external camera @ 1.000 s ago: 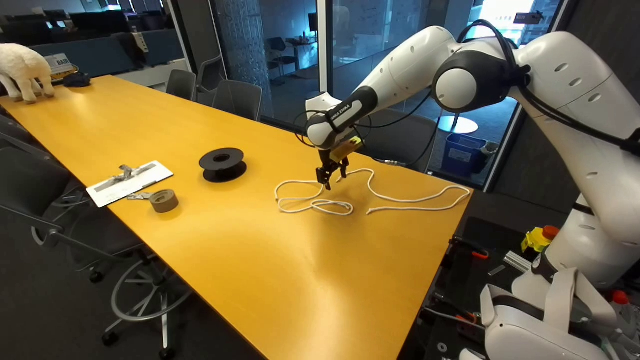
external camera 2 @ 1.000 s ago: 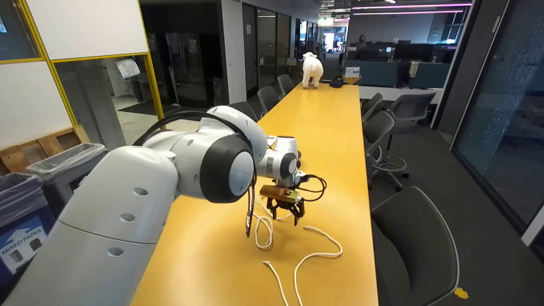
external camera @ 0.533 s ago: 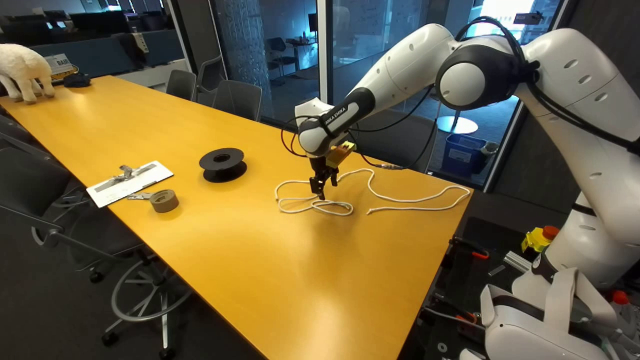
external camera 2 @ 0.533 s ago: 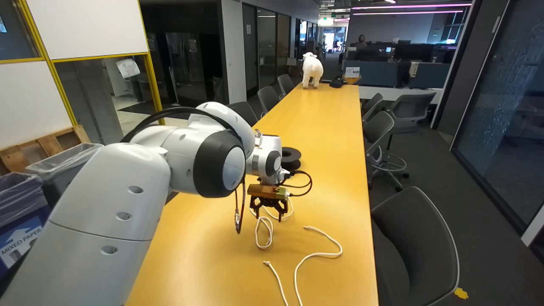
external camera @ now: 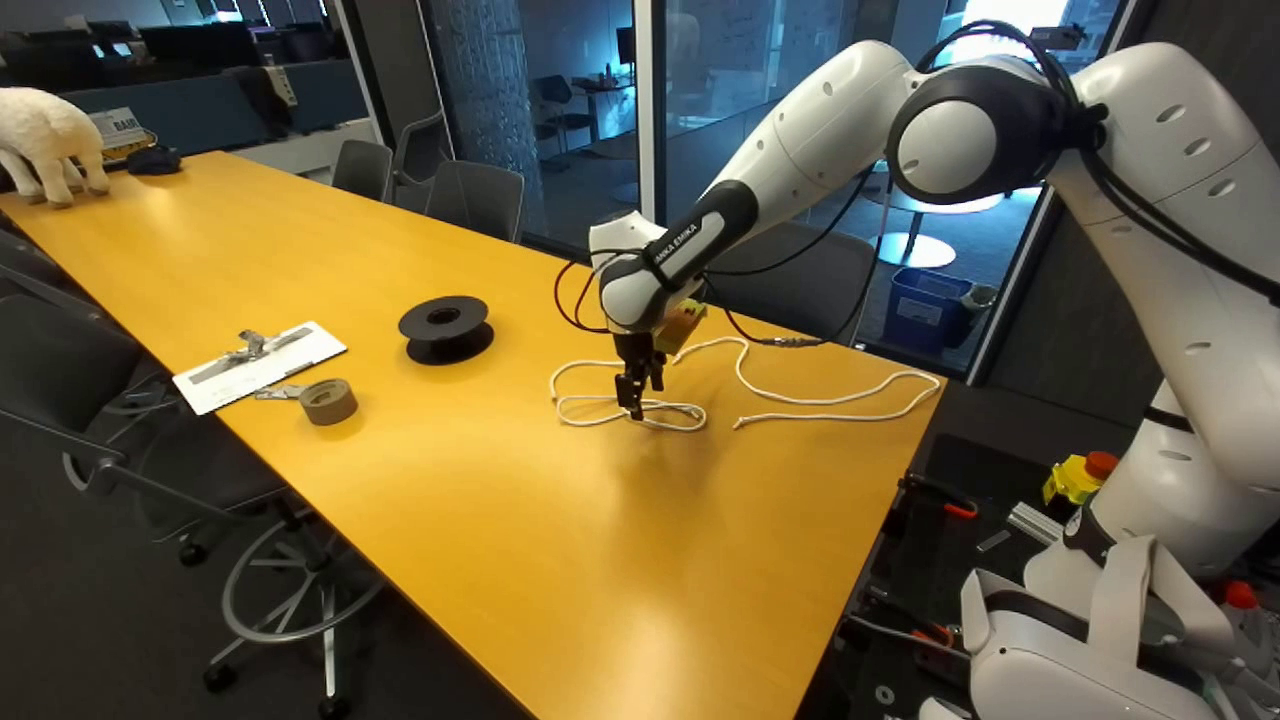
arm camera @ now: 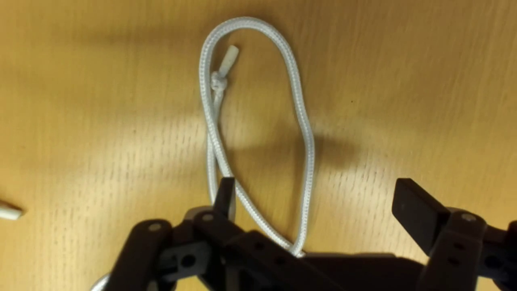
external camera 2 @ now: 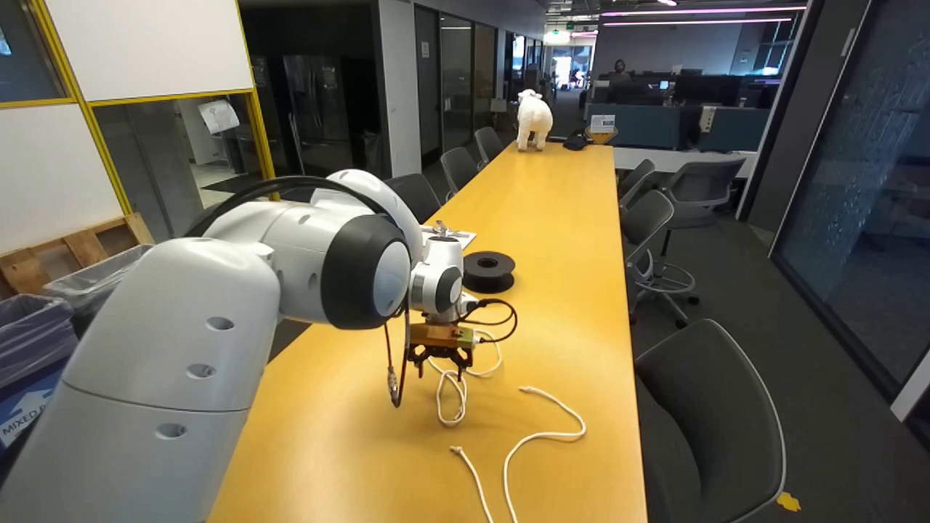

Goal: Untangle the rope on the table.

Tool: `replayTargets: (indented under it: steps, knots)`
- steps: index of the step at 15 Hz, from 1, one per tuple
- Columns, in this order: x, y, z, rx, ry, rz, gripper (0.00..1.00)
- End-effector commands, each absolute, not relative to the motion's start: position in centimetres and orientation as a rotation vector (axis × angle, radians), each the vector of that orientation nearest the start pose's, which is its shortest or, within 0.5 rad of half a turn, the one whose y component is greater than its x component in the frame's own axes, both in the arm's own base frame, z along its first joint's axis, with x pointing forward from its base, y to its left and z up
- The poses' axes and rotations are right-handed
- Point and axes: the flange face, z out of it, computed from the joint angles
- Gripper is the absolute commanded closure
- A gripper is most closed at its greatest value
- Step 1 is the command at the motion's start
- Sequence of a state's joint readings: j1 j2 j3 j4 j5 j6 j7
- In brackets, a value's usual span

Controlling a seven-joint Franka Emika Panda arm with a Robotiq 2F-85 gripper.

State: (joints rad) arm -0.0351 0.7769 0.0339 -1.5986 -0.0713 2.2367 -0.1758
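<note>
The off-white rope lies on the yellow-orange table (external camera: 560, 540) in both exterior views. Its bunched loops are under the gripper, and a wavy stretch (external camera: 810, 402) runs toward the robot's end; it also shows in an exterior view (external camera 2: 545, 435). In the wrist view a long loop of rope (arm camera: 297, 91) crosses over a strand ending in a small knot (arm camera: 218, 82). My gripper (external camera: 647, 400) is open, fingers pointing down low over the loops. In the wrist view two strands pass between the open fingers (arm camera: 315, 182); the lower crossing is partly hidden by the gripper.
A black spool (external camera: 420, 322) stands beyond the loops, also in an exterior view (external camera 2: 488, 280). A white clipboard (external camera: 300, 350) and a brown tape roll (external camera: 328, 402) lie near a long edge. A white toy sheep (external camera: 45, 140) stands at the far end. Chairs (external camera 2: 712, 421) line the table.
My gripper has moved across to above the bunched loops, uncovering the spool in an exterior view. The fingers stay open. The rope has not visibly moved.
</note>
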Motion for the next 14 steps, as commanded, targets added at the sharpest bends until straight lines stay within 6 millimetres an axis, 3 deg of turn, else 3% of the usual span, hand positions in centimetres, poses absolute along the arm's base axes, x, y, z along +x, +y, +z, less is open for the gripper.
replayTargets:
  steps: [1,5,14]
  knots:
    - [65.7,0.5,16.8,-3.103,-0.391,0.151,0.00]
    - [64.8,0.9,15.8,-3.094,-0.385,0.128,0.00]
    - [65.5,-0.3,14.7,-3.069,-0.308,0.091,0.00]
